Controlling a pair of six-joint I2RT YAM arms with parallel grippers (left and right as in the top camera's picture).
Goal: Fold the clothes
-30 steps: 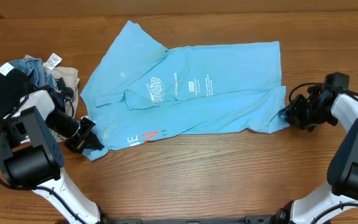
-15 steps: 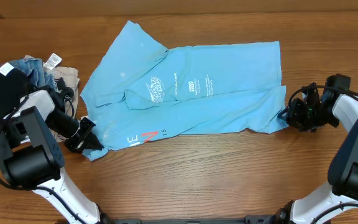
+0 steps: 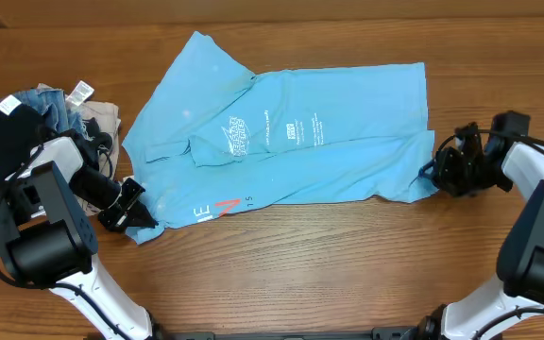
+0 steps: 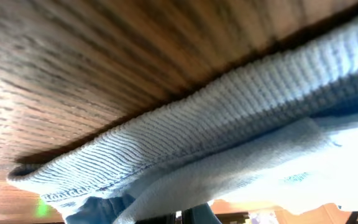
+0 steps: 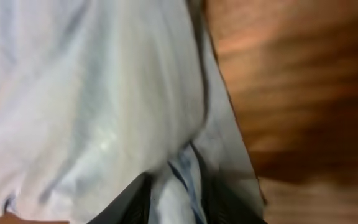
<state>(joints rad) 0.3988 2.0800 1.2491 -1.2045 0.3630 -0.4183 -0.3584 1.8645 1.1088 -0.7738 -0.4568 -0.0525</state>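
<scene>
**Inspector:** Item first. Location and condition?

**Assistant:** One light-blue T-shirt, soft cotton, lying across the middle of the counter. It is spread mostly flat but skewed, with its upper left part angled toward the far edge. Shallow creases run diagonally through the middle. A white logo and small print sit near the centre, and large white and red letters sit near the front left edge.

**Inspector:** Texture at close range?

**Assistant:** The left wrist view shows a ribbed knit band with a stitched edge, lying against the wood grain. The right wrist view shows smooth, pale folds, slightly blurred.

**Inspector:** Contact points?

**Assistant:** The left fingers are clenched on the front left corner of the shirt. The right fingers are at the front right corner, closing on a bunched fold of cloth that runs between them.

**Inspector:** Edges?

**Assistant:** The right hem is fairly straight. The front edge is uneven, rising toward the right corner.

**Inspector:** Surroundings and room?

**Assistant:** The counter is brown wood with lengthwise grain. A heap of other garments, denim and beige, with a white paper tag, lies just beside the shirt's left side, near the left arm. There is a broad strip of bare wood in front of the shirt, a narrower one behind it, and bare wood beyond the right hem around the right arm.
</scene>
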